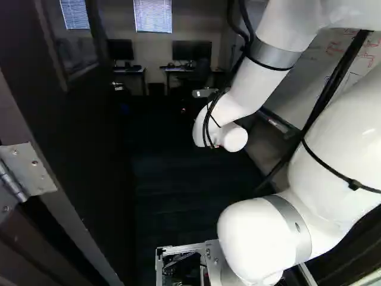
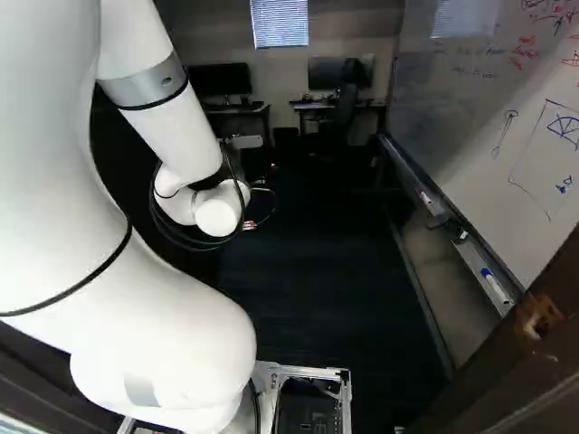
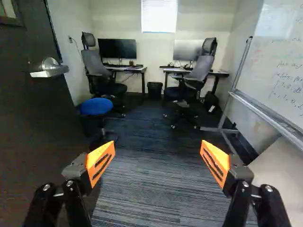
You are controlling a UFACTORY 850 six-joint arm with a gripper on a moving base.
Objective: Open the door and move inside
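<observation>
The dark, flat-faced door (image 1: 89, 137) stood swung open into the room, along the left of the left base view, its top and bottom cut off; the white arm (image 2: 172, 316) hid it in the right base view. Its silver metal lever handle (image 3: 49, 68) was clear of the black two-fingered gripper (image 3: 157, 153), whose orange pads (image 3: 100, 163) were spread wide above the dark striped carpet (image 3: 151, 189). In the base views, the gripper's fingertips were lost beyond the white wrist.

Past the door's free edge, a round stool with a blue seat (image 3: 96, 107) had its dark base hard to make out. Two grey-and-black high-backed office chairs (image 3: 201, 66) partly covered two dark-legged desks (image 3: 137, 70). The white marker-covered whiteboard (image 2: 507, 108) ran out of sight at the right base view's edge.
</observation>
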